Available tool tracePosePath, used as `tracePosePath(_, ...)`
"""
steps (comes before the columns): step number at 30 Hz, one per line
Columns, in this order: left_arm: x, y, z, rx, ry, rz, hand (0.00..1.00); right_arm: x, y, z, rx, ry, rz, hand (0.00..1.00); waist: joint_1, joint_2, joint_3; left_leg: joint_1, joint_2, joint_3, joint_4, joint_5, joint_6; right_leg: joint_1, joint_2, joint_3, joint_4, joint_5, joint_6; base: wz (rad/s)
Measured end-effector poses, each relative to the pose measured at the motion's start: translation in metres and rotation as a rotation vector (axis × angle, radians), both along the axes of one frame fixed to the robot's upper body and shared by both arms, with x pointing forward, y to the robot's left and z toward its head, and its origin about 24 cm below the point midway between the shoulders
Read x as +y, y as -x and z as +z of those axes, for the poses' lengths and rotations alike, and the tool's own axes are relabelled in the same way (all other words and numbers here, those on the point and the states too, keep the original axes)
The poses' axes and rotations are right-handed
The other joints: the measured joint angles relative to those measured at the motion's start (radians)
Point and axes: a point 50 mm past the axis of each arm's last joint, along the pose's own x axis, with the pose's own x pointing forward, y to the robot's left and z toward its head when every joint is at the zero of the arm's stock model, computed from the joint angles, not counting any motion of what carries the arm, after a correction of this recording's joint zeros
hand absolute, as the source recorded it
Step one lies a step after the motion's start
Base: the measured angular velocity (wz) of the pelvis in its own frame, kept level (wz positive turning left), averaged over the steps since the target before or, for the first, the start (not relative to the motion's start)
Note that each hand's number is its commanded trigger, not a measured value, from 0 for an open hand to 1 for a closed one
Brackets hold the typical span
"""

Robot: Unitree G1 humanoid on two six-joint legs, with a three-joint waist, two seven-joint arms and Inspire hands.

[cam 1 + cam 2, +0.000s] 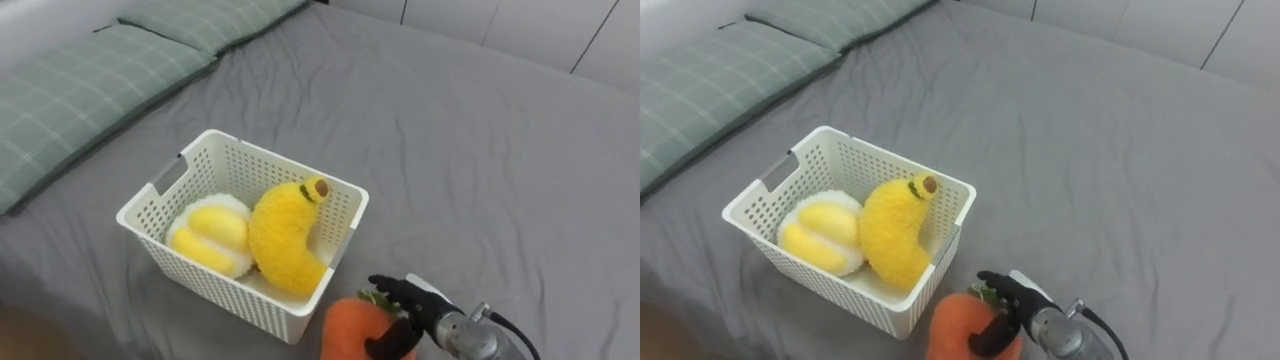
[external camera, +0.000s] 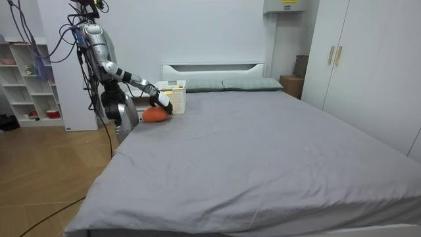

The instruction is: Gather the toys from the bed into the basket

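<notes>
A white slatted basket [image 1: 290,165] stands on the grey bed [image 1: 480,150]. Inside it lie a yellow banana plush [image 1: 285,235] and a round yellow-and-white plush [image 1: 212,235]. Just off the basket's near right corner is an orange plush toy [image 1: 355,325] with green leaves on top. My right hand [image 1: 410,310] comes in from the lower right, its dark fingers open around the toy's leafy end. In the room view I stand at the bed's side near the headboard, arm stretched to the orange toy [image 2: 153,114] beside the basket [image 2: 174,95].
Two green checked pillows [image 1: 70,90] lie at the head of the bed, left of the basket. Open grey sheet spreads to the right. The room view has a white wardrobe [image 2: 368,59] on its right and a shelf unit [image 2: 26,85] on its left.
</notes>
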Motion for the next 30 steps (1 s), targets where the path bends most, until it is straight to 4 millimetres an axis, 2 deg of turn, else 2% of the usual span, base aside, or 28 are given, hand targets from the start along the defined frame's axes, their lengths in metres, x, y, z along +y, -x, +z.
tracePosePath(1, 0.000, 0.000, 0.000, 0.001, 0.002, 0.000, 0.00, 0.001, 0.000, 0.000, 0.004, -0.002, 0.005, 0.43, 0.000, 0.000, 0.0002, 0.000, 0.000, 0.000, 0.000, 0.000, 0.000, 0.000, 0.000, -0.002, 0.000, 0.000, 0.000, 0.00)
tracePosePath(2, 0.000, 0.001, 0.000, 0.002, 0.005, 0.001, 0.00, 0.002, 0.001, 0.000, 0.011, 0.001, 0.017, 0.69, 0.001, -0.001, 0.0009, 0.000, 0.000, 0.000, 0.000, -0.001, 0.001, 0.000, -0.001, -0.003, 0.001, 0.001, 0.000, 0.00)
tracePosePath(3, 0.000, 0.001, 0.000, 0.003, 0.004, 0.001, 0.00, 0.003, 0.001, -0.001, 0.017, 0.007, 0.027, 0.89, 0.002, -0.001, 0.0027, 0.001, 0.000, 0.000, 0.000, -0.001, 0.001, 0.000, -0.001, -0.003, 0.004, 0.001, 0.000, 0.00)
tracePosePath(4, 0.000, 0.000, 0.000, 0.005, 0.003, 0.001, 0.00, 0.003, 0.002, -0.002, 0.030, 0.008, 0.029, 1.00, 0.002, -0.001, 0.0028, 0.002, 0.000, -0.001, 0.000, -0.002, 0.001, 0.000, -0.001, -0.003, 0.005, 0.002, -0.001, 0.00)
tracePosePath(8, 0.002, -0.001, 0.000, 0.014, -0.002, 0.002, 0.00, 0.004, 0.003, -0.003, 0.056, 0.011, 0.034, 1.00, 0.002, -0.010, 0.0045, 0.002, -0.002, -0.015, 0.002, -0.007, -0.004, 0.003, 0.000, -0.008, 0.008, 0.002, -0.001, 0.08)
tracePosePath(16, -0.002, 0.000, -0.001, 0.044, 0.003, -0.018, 0.00, 0.015, 0.014, -0.010, 0.134, 0.037, 0.132, 1.00, 0.052, -0.012, 0.0096, 0.002, -0.002, -0.017, 0.003, -0.004, -0.003, 0.006, 0.000, -0.010, 0.007, 0.002, -0.001, 0.00)
tracePosePath(22, -0.004, -0.003, -0.002, 0.047, 0.016, -0.028, 0.00, 0.019, 0.018, -0.014, 0.163, 0.053, 0.164, 1.00, 0.054, -0.015, 0.0141, 0.002, -0.002, -0.017, 0.003, -0.004, -0.003, 0.005, 0.000, -0.012, 0.007, 0.003, -0.001, 0.00)
tracePosePath(30, -0.004, -0.006, -0.002, 0.040, 0.016, -0.029, 0.00, 0.016, 0.018, -0.015, 0.173, 0.059, 0.154, 1.00, 0.051, -0.015, 0.0146, -0.001, -0.002, -0.018, 0.003, -0.004, -0.003, 0.003, 0.001, -0.006, 0.007, 0.003, -0.001, 0.00)
